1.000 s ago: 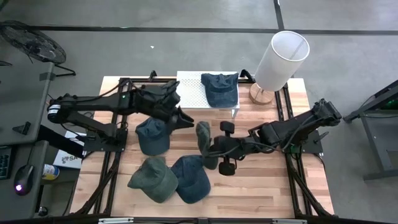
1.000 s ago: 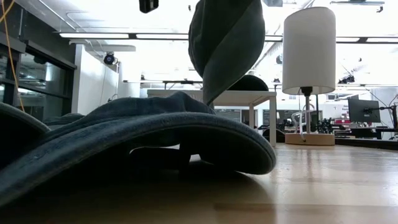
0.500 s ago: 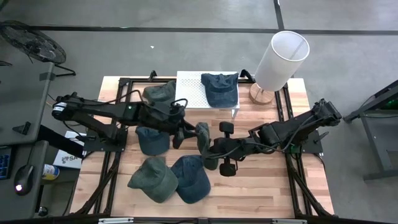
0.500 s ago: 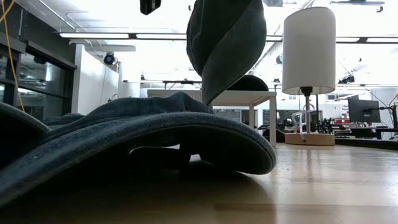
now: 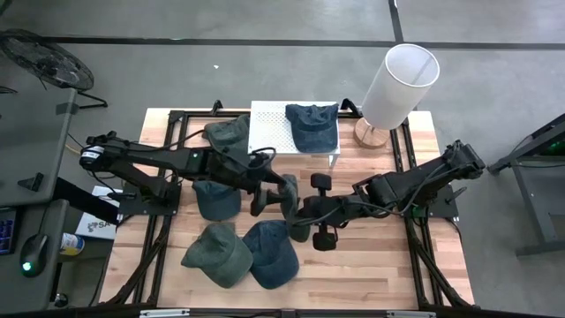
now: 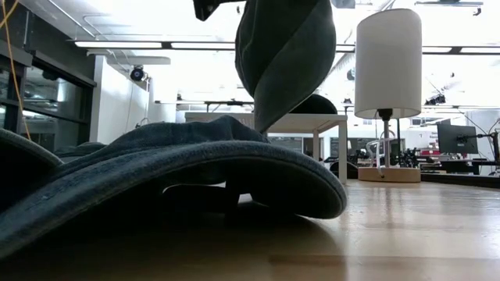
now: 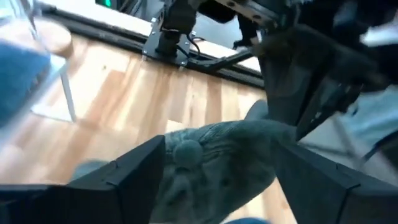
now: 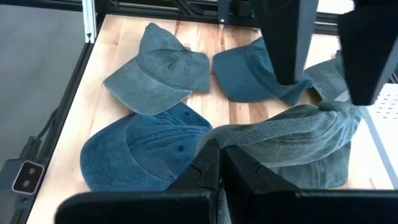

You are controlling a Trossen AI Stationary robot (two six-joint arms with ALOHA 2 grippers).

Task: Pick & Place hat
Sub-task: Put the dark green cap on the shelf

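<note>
A grey-green hat (image 5: pixel 289 196) hangs in the air over the table's middle; in the low view the hat (image 6: pixel 285 55) is well above the wood. My right gripper (image 8: pixel 219 167) is shut on it, reaching in from the right (image 5: pixel 306 212). My left gripper (image 7: pixel 217 171) comes from the left (image 5: pixel 265 193) and is open, one finger (image 7: pixel 134 171) on each side of the hat's crown, near the top button (image 7: pixel 185 150). My right gripper pinches a fold of the hat's cloth (image 8: pixel 239 140) between its two shut fingers, slanting down from the table's right. The hat is lifted clear and hangs below the fingers. My left gripper's fingers (image 8: pixel 287 43) straddle the crown (image 8: pixel 336 112); I cannot tell whether they touch it.
Other hats lie around: a blue one (image 5: pixel 313 125) on the white stand (image 5: pixel 269 132), a green one (image 5: pixel 227 132) left of it, a dark one (image 5: pixel 216 196), an olive one (image 5: pixel 218 256) and a blue one (image 5: pixel 269 254) near the front. A lamp (image 5: pixel 399 84) stands far right.
My left gripper has moved right and toward the near edge, down to the hanging hat, uncovering the green hat beside the white stand. My right gripper and the hat it holds have stayed in place.
</note>
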